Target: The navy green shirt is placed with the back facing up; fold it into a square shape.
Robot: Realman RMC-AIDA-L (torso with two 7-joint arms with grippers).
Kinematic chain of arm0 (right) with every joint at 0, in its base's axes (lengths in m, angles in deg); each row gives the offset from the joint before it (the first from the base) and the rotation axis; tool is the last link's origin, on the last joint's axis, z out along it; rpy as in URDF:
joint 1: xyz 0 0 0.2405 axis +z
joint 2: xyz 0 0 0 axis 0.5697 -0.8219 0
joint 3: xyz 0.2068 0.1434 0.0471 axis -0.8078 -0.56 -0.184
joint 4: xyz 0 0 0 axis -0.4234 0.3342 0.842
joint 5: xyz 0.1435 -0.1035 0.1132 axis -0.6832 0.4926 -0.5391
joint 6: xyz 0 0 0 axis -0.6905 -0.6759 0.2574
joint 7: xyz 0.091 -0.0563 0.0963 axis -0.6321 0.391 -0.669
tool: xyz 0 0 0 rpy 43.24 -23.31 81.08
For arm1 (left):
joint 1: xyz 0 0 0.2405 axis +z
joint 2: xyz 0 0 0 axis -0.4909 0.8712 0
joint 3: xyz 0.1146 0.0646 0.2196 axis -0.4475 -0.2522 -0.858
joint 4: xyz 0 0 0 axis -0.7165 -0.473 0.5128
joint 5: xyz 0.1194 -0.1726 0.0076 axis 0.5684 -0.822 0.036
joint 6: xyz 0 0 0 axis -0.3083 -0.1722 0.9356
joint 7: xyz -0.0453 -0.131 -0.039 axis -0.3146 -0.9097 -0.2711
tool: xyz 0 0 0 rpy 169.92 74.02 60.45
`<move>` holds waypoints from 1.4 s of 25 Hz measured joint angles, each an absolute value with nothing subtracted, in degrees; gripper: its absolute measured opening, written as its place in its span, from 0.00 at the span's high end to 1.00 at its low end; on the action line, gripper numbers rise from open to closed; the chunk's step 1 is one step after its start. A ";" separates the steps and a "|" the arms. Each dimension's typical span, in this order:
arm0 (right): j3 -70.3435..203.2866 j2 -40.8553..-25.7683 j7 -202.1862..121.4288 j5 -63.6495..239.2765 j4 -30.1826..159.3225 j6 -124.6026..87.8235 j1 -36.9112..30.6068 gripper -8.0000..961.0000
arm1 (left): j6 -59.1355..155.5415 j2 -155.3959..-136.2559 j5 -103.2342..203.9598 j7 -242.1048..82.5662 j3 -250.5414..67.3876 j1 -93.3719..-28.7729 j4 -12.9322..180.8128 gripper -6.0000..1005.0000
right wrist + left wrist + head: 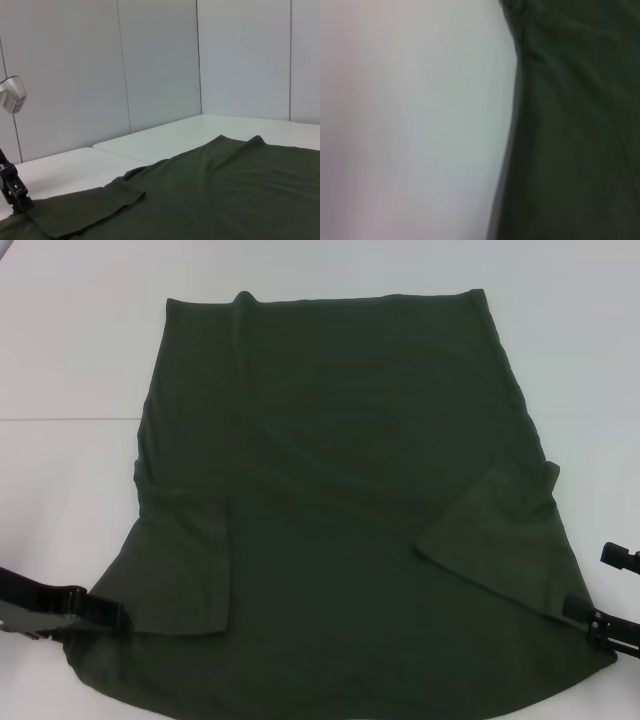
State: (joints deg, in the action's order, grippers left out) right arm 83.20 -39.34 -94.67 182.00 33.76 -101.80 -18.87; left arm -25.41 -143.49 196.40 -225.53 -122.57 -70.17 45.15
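Note:
The navy green shirt [330, 490] lies flat on the white table, plain side up, with both sleeves folded inward over the body. My left gripper [103, 612] sits at the shirt's near-left edge, beside the folded left sleeve [180, 570], and is shut on the cloth there. The right wrist view shows the same left gripper [19, 200] pinching that corner of the shirt [210, 190]. My right gripper [590, 622] is at the shirt's near-right edge, at the end of the folded right sleeve [495, 530]. The left wrist view shows only the shirt's edge [570, 130] on the table.
The white table [70, 350] runs around the shirt on the left, right and far sides. Grey wall panels [160, 65] stand behind it. A small white device [12, 94] hangs at the far left of the right wrist view.

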 joint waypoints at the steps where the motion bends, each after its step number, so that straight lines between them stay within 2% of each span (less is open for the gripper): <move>1: 83.20 -39.34 -94.68 182.00 33.74 -101.81 -18.85 0.02 | -25.55 -143.50 196.40 -225.53 -122.60 -70.32 45.31 0.14; 28: 83.04 -39.28 -94.77 182.00 33.69 -101.84 -17.98 0.02 | -27.43 -143.57 196.24 -224.27 -128.43 -72.50 45.40 0.16; 35: 82.90 -39.25 -94.78 182.00 33.69 -101.84 -17.94 0.02 | -27.35 -143.59 196.22 -224.15 -128.56 -72.62 45.52 0.42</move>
State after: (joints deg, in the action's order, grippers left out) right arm 82.90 -39.25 -94.78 182.00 33.69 -101.84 -17.94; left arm -27.35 -143.59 196.22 -224.15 -128.56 -72.62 45.52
